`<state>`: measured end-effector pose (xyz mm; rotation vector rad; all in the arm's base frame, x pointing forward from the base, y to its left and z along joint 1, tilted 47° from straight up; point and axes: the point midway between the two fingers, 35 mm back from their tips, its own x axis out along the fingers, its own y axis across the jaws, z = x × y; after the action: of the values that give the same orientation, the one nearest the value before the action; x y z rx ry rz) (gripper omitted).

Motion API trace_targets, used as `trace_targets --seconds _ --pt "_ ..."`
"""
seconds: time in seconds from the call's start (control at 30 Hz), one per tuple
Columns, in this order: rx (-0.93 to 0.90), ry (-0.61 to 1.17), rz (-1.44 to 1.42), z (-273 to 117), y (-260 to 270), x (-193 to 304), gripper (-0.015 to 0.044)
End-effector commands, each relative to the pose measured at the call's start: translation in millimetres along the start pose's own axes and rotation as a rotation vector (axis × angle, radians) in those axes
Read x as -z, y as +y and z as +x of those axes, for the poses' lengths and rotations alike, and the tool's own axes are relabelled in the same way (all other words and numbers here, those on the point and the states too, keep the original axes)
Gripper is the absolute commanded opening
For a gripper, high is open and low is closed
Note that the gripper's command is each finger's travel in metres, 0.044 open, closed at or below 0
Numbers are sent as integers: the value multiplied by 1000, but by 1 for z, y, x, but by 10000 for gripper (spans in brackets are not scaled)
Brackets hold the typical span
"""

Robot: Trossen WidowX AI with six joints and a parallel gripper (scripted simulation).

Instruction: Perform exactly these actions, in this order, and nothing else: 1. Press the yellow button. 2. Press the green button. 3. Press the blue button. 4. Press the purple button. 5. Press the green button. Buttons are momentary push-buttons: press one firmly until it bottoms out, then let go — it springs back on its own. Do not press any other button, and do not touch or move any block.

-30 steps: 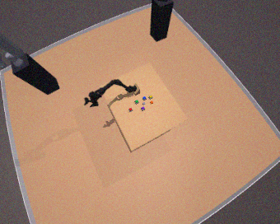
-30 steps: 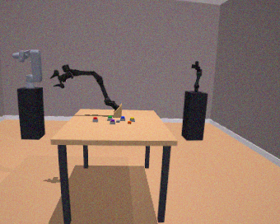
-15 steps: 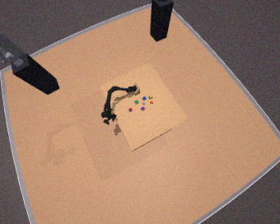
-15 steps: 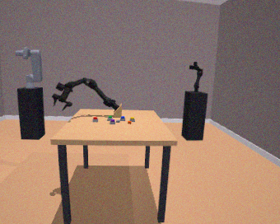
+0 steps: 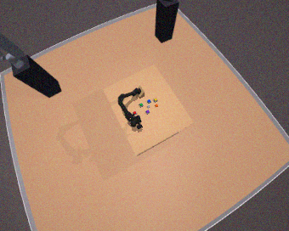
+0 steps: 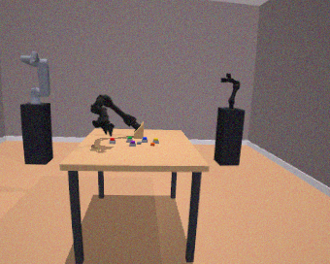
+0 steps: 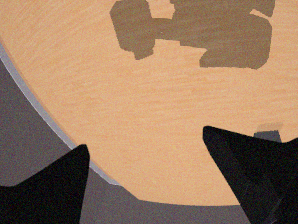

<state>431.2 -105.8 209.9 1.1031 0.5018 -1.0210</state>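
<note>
The yellow button [image 5: 155, 100] [image 6: 155, 141], blue button [image 5: 149, 101] [image 6: 145, 140] and green button [image 5: 141, 104] [image 6: 130, 139] stand towards the back of the table; the purple button [image 5: 147, 112] [image 6: 132, 143] is nearer the front. All stand unpressed as far as their small size shows. My gripper [image 6: 109, 132] [image 7: 146, 142] is open and empty. It points down above the table's left part, to the left of all these buttons and touching none. In the wrist view a grey piece [image 7: 269, 135] shows partly behind the right finger; its lower part is hidden.
A red button [image 5: 134, 113] [image 6: 113, 141] stands close to the arm, left of the others. A small orange block [image 5: 156, 105] [image 6: 152, 144] and a small bluish-grey block [image 5: 148, 107] [image 6: 139, 143] lie among the buttons. A wooden wedge [image 6: 140, 130] stands by the arm's base.
</note>
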Motion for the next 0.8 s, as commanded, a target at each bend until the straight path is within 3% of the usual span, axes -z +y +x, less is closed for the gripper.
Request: trace_targets --seconds 0.0,0.2,0.4,0.63,0.77 --pt "99 70 -201 15 -20 68 400" --pt "268 167 -610 24 -80 185 400" --pt "438 195 -1094 13 -173 274 400" --pt "625 99 -1676 -12 -286 314 400" --pt "640 84 -1721 -14 -294 315 400"
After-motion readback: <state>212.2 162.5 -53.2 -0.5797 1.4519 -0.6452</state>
